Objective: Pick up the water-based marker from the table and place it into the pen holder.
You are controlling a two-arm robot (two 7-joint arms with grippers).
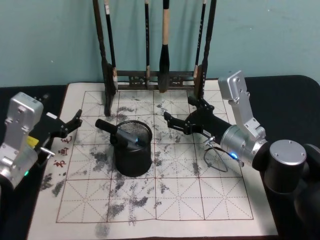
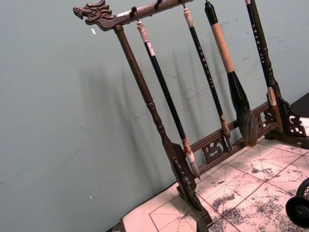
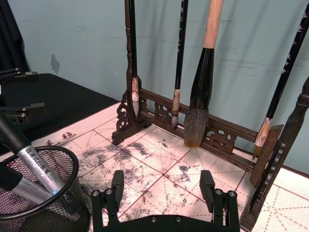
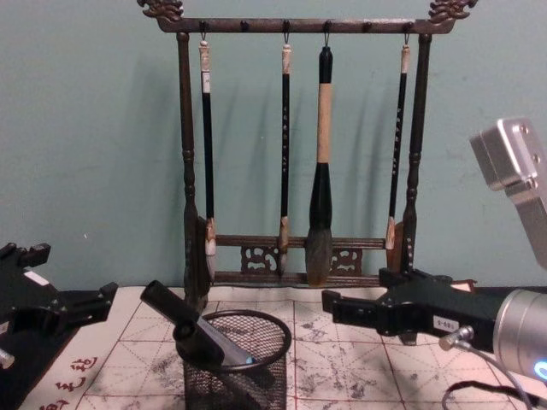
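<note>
The black wire-mesh pen holder (image 1: 132, 152) stands on the stained white mat (image 1: 200, 200). A water-based marker (image 1: 129, 135) with a black cap and silver barrel leans inside it, cap sticking out to the upper left. The right wrist view shows this marker (image 3: 41, 168) beside a second one (image 3: 19, 186) in the holder (image 3: 63, 212). My right gripper (image 1: 179, 110) hovers open and empty just right of the holder, fingers (image 3: 117, 182) spread. My left gripper (image 1: 74, 125) waits open at the mat's left edge. From the chest, the marker (image 4: 178, 318) slants out of the cup (image 4: 235, 363).
A tall dark wooden brush rack (image 1: 155, 75) with several hanging brushes stands at the mat's far edge, behind the holder. Red characters (image 1: 62, 152) mark the mat's left border. A thin cable loop (image 1: 216, 160) hangs under my right wrist.
</note>
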